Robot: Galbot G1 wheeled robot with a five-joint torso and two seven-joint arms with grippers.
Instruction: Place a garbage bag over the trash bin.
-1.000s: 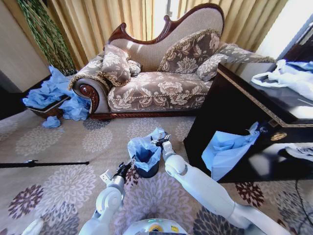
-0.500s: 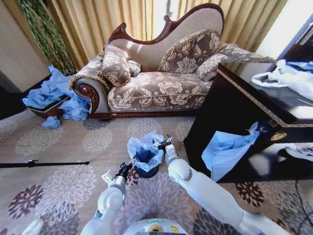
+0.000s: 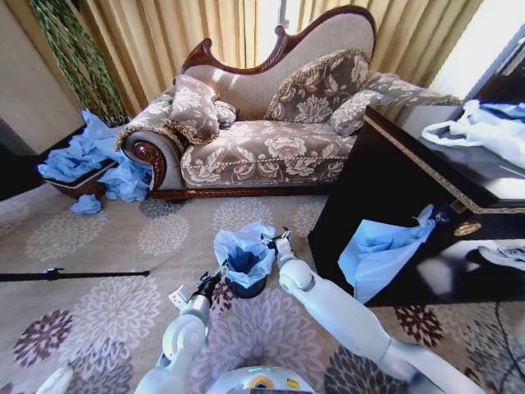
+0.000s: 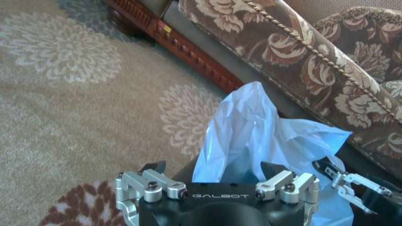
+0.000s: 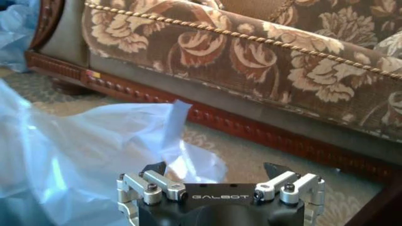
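The small black cylindrical trash bin (image 3: 247, 285) stands on the flower-patterned carpet (image 3: 98, 246) in front of the carved brown floral sofa (image 3: 271, 139), with the thin, crinkly light-blue plastic garbage bag (image 3: 240, 249) draped into its mouth and standing up in loose folds above the rim. The left gripper (image 3: 215, 276) sits just beside the bin's near-left side, and in the left wrist view its fingers (image 4: 154, 167) are spread apart with the bag's plastic rising between them; whether they touch it cannot be told. The right gripper (image 3: 276, 240) is at the bag's right edge, above the bin's rim, its fingers (image 5: 276, 168) likewise parted, the blue film lying beside and ahead of them. To the robot's right stands a dark wooden cabinet (image 3: 385, 189) with another light-blue bag (image 3: 379, 250) hanging from it.
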